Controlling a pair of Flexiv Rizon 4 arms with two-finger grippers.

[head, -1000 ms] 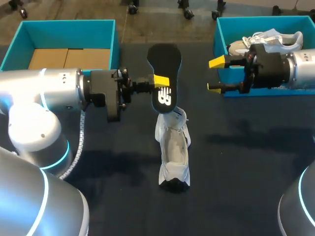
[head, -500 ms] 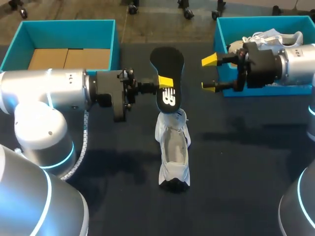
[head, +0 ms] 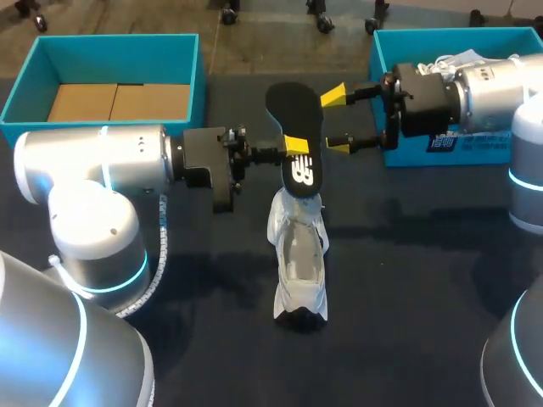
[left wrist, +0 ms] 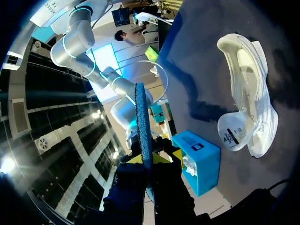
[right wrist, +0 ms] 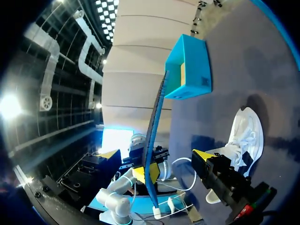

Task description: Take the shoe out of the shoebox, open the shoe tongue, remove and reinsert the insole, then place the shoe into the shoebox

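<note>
My left gripper (head: 295,146) is shut on a black insole (head: 293,106) and holds it on edge above the table's middle. Below it, a white shoe (head: 299,254) lies on the dark table. My right gripper (head: 336,120) stands open just right of the insole, apart from it. In the left wrist view the insole (left wrist: 143,117) runs edge-on out of my left gripper (left wrist: 146,159), with the shoe (left wrist: 248,103) beside it. In the right wrist view the insole (right wrist: 155,117) stands ahead of my open right gripper (right wrist: 155,154), and the shoe (right wrist: 243,136) lies beyond.
A blue shoebox (head: 379,64) at the back right holds another white shoe (head: 462,61), partly hidden by my right arm. A second blue box (head: 110,47) at the back left has cardboard inside. The dark table (head: 424,280) lies around the shoe.
My right arm has moved left from over its shoebox to beside the insole, fingers still open. My left arm has carried the insole slightly to the right.
</note>
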